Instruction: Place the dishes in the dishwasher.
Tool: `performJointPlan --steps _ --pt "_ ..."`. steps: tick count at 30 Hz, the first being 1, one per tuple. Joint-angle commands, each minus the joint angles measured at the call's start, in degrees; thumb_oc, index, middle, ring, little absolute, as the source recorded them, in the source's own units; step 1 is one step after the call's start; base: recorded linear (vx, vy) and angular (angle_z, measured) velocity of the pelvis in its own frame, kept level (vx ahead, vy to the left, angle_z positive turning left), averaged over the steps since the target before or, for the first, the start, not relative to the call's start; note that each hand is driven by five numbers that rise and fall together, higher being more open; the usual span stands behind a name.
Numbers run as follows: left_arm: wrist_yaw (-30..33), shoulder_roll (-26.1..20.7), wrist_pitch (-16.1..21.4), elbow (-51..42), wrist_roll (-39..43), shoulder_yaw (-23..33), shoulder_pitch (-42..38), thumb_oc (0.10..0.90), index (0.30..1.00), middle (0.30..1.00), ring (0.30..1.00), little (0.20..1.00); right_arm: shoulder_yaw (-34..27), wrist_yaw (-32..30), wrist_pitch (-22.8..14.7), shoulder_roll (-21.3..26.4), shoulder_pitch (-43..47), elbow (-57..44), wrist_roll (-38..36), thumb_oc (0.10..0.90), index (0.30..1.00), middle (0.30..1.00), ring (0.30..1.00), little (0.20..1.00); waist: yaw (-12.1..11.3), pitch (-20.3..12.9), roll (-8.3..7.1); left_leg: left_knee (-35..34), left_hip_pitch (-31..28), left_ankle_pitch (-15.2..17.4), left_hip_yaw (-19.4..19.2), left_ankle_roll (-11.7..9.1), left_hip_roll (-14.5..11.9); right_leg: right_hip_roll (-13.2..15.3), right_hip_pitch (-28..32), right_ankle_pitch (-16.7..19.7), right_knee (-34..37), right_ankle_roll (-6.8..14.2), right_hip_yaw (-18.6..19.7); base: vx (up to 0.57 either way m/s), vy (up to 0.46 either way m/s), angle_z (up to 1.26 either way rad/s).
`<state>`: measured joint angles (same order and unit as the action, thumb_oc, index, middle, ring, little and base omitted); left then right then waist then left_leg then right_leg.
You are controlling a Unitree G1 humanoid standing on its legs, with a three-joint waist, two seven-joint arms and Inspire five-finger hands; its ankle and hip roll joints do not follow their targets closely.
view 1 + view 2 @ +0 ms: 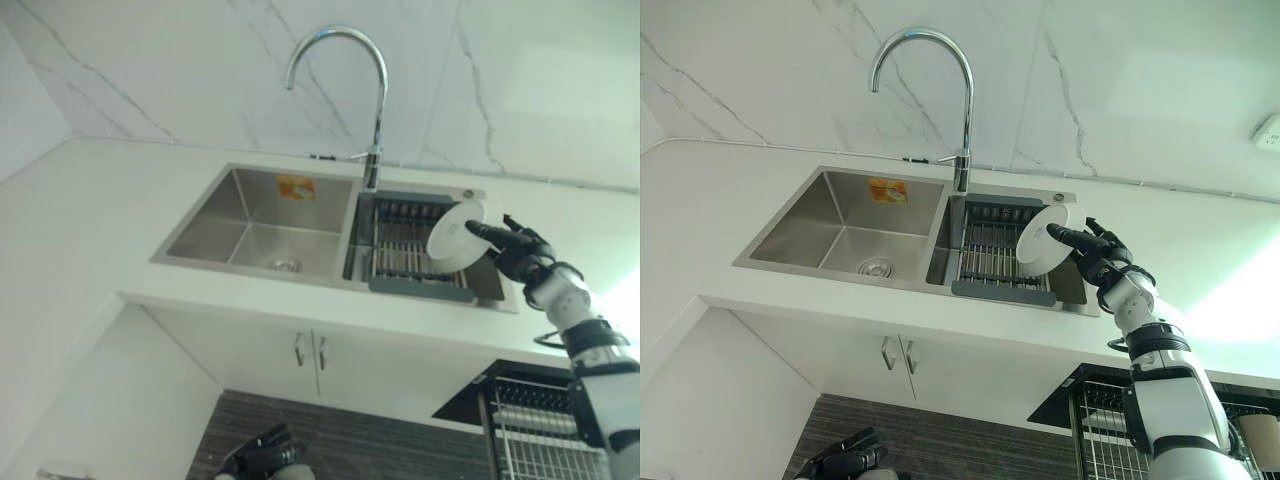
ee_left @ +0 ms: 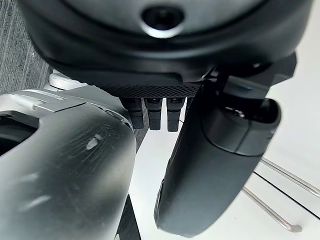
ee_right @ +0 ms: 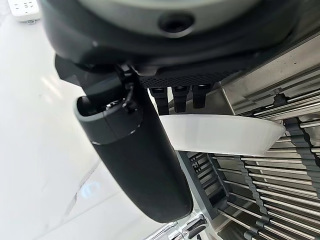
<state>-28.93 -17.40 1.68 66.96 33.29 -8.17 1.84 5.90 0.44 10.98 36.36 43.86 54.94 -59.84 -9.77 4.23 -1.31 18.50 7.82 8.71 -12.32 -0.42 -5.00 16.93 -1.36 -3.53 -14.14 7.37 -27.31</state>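
Item: white plate (image 1: pixel 1043 242). Standing tilted on edge in the drying rack (image 1: pixel 992 262) that is set in the right basin of the sink (image 1: pixel 845 232), toward the rack's right end. In the right wrist view the plate is seen with its rim inside the open hand, thumb at one face and fingers at the other.

Right hand (image 1: pixel 1092 250): open around the plate's right rim, arm reaching in over the tabletop (image 1: pixel 730 190) from the right.

Left hand (image 1: pixel 845 464): hung low by the floor in front of the cabinet doors (image 1: pixel 902 352), nothing held; fingers appear relaxed, thumb standing out.

Dishwasher rack (image 1: pixel 1102 430): pulled out below the tabletop's front edge, at the right, under the right arm.

Step judged in hand: plate about to be grasped in the drying rack, to be carried down to the dishwasher rack.

Handling advice: the pinch is best kept firm, as a rim grip may let the plate swing. The plate should be raised fully clear of the rack's bars and the tabletop's front edge before being lowered, then kept on edge for the wire slots.
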Motion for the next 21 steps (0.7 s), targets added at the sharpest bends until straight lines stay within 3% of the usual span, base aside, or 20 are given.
performJointPlan --steps 1,21 --pt "0.25 -1.61 -1.15 3.16 -1.28 -3.77 3.63 0.800 0.900 0.900 0.900 0.900 -3.20 1.73 -5.07 1.54 7.69 0.61 -4.11 0.800 0.900 0.900 0.900 0.900 -1.54 -2.60 -0.10 -1.31 -3.82 3.67 -2.59 -4.41 -3.26 -1.34 0.37 -6.23 -3.05 -0.05 2.89 0.00 0.000 0.00" --pt "0.19 -1.52 -1.82 2.68 -0.43 -4.01 3.99 0.800 0.900 0.900 0.900 0.900 -2.71 2.38 -3.97 1.08 8.68 1.88 -4.30 0.800 0.900 0.900 0.900 0.900 -2.55 -2.22 0.06 -1.31 -3.56 3.29 -1.94 -4.61 -3.10 -1.59 1.01 -6.66 -3.05 -0.49 1.88 0.00 0.001 0.01"
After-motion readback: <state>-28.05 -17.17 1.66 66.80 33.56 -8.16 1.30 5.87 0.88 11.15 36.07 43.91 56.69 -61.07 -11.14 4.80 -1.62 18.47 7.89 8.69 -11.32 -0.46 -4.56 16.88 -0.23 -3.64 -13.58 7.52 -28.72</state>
